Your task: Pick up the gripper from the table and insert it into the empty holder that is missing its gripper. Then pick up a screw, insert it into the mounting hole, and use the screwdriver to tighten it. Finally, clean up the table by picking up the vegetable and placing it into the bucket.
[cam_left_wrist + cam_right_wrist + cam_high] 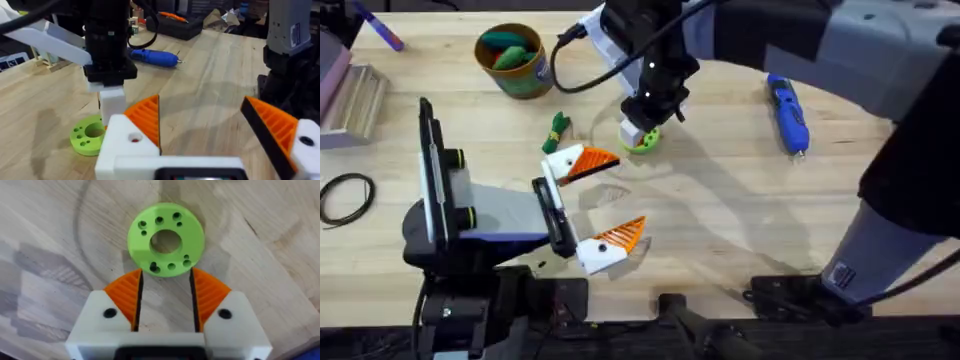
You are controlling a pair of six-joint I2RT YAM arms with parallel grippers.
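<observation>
My right gripper (645,130) (165,275) reaches in from the right and hangs over a lime-green ring disc (646,141) (165,239). Its orange pads stand open a little at the disc's near edge, with nothing between them. My left gripper (603,200) (200,105) is open wide and empty, and both of its white finger mounts carry orange pads. The dark green vegetable (557,128) lies on the table between the bucket (517,70) and my left gripper. The blue screwdriver (787,113) (152,56) lies at the far right. A loose gripper piece and screws are out of view.
The bucket holds a red and a green toy. A black cable loop (345,195) and wooden blocks (350,100) sit at the left edge. The right arm's grey link (880,60) spans the upper right.
</observation>
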